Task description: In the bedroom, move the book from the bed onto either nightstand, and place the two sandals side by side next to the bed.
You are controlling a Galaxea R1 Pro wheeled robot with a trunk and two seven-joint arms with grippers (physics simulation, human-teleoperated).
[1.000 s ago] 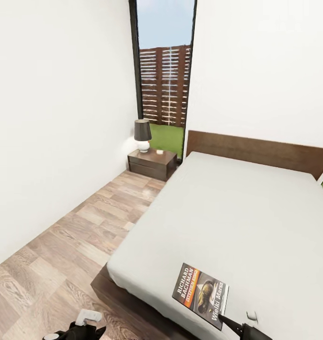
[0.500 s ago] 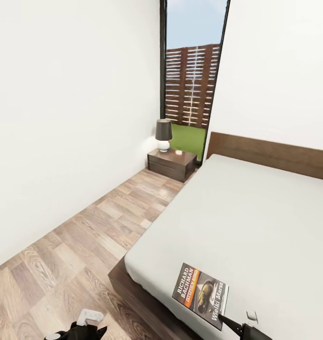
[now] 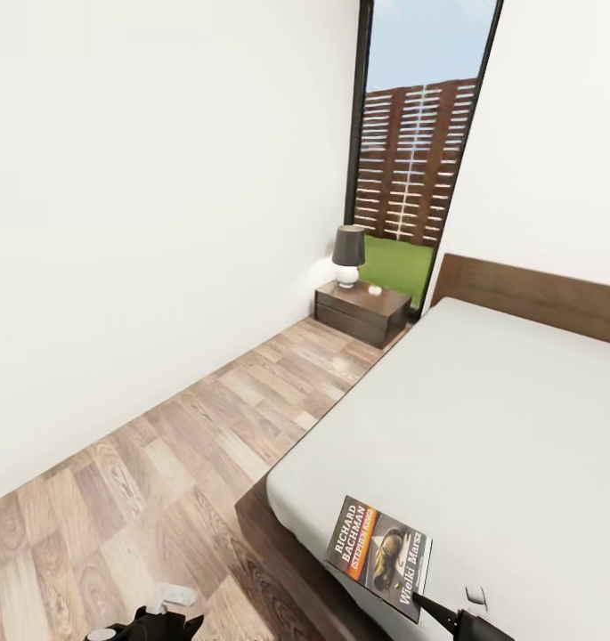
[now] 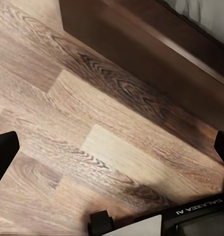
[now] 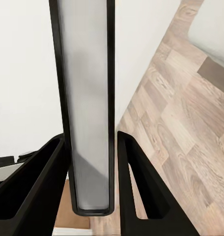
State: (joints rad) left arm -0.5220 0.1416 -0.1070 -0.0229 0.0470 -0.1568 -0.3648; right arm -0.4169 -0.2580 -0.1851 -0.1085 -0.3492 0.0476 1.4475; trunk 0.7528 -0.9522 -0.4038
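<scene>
A: One book (image 3: 379,555), thin paperback, dark glossy cover, orange band, white lettering, small photo. It shows just over the near corner of the bed (image 3: 483,418), not lying on it, held at its lower right edge by the right gripper (image 3: 427,604).

B: The right wrist view agrees. The book (image 5: 87,108) stands edge-on as a flat pale slab with a thin dark rim, pinched between the two black tapered fingers (image 5: 41,191), which close against it on either side.

A: Bed surface is plain, matte, pale grey-white, smooth and unwrinkled. Dark brown wooden platform beneath, flat headboard (image 3: 536,298) of the same wood.

B: One nightstand (image 3: 361,312), low, boxy, dark brown, two drawers. It sits in the far corner beside the headboard, well apart from the book. On top are one lamp (image 3: 347,255) with a dark shade and pale round base, and one small white object, too small to identify.

A: The floor (image 3: 162,481) is grey-brown planks, heavy grain. One tall dark-framed window (image 3: 416,151), with slatted fence and grass beyond.

B: In its wrist view the left gripper (image 4: 112,147) hangs over bare planks near the bed frame (image 4: 156,54), its two black fingertips spread wide, holding nothing.
</scene>
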